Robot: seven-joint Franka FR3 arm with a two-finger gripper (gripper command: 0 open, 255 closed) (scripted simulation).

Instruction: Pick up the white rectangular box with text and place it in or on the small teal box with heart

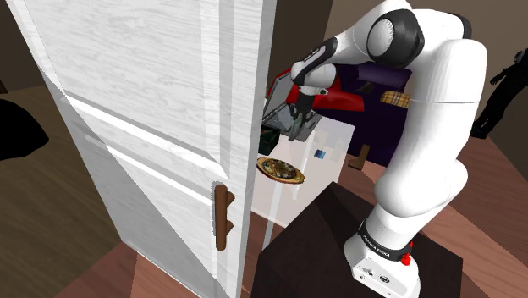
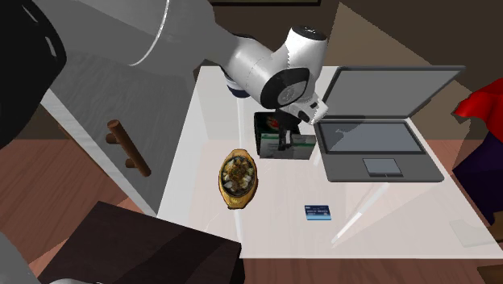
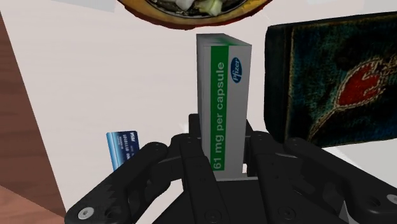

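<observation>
White-green capsule box (image 3: 222,83) clasped in black hand (image 3: 224,145), heart box (image 3: 337,83) just beside

Base of white box (image 3: 222,95) hidden betw jaws; heart box (image 3: 331,76) & bowl (image 3: 184,14) cut by wrist-view edge.

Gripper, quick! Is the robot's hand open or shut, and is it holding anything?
Gripper: closed, holding the white box with the green stripe between its two black fingers.
</observation>
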